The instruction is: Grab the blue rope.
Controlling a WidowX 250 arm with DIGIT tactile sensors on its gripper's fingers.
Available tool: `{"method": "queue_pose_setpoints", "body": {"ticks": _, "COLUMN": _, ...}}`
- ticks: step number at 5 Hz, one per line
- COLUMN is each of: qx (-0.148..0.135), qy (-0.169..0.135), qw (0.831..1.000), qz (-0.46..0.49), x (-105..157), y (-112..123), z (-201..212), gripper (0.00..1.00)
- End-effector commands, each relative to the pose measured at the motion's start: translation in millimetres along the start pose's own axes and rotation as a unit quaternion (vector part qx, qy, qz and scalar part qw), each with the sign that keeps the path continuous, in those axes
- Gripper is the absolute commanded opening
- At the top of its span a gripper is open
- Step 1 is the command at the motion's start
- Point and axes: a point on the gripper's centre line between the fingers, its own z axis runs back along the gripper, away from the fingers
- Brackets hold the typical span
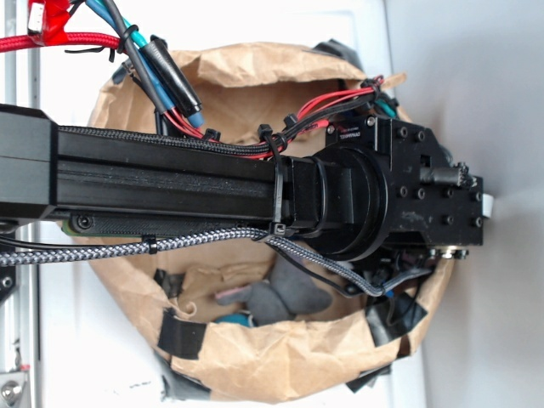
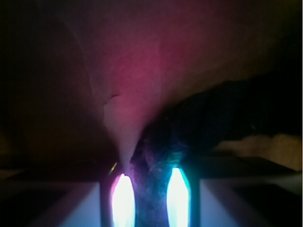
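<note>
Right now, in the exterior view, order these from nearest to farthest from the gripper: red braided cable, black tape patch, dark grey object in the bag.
1. Dark grey object, lower middle.
2. Black tape patch, lower left.
3. Red braided cable, top-left corner.

Black arm (image 1: 170,174) lies across the paper bag (image 1: 255,357)

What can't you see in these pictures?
- Exterior: the arm covers most of the bag; the rope and tool are hidden.
- Wrist: too dark and blurry; a dark rope-like shape runs between the glowing pads, but whether they grip it is unclear.
</note>
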Motion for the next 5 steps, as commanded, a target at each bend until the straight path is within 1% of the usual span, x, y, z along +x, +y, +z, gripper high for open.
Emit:
{"method": "queue_pose_setpoints", "body": {"ticks": 1, "qx": -0.059, "qy": -0.009, "qw": 0.998, "qz": 0.012, "x": -9.3, "y": 19.6, "z": 74.3, "gripper": 0.00}}
{"method": "queue_pose_setpoints", "body": {"ticks": 2, "qx": -0.051, "qy": -0.027, "qw": 0.998, "qz": 0.009, "x": -28.5, "y": 25.0, "z": 113.1, "gripper": 0.00}}
{"method": "queue_pose_setpoints", "body": {"ticks": 3, "qx": -0.039, "qy": -0.056, "qw": 0.998, "qz": 0.018, "x": -57.4, "y": 29.0, "z": 152.3, "gripper": 0.00}}
{"method": "queue_pose_setpoints", "body": {"ticks": 4, "qx": -0.022, "qy": -0.072, "qw": 0.997, "qz": 0.016, "x": -78.9, "y": 26.8, "z": 160.5, "gripper": 0.00}}
{"method": "queue_pose_setpoints", "body": {"ticks": 5, "qx": -0.003, "qy": -0.096, "qw": 0.995, "qz": 0.012, "x": -98.8, "y": 28.9, "z": 160.5, "gripper": 0.00}}
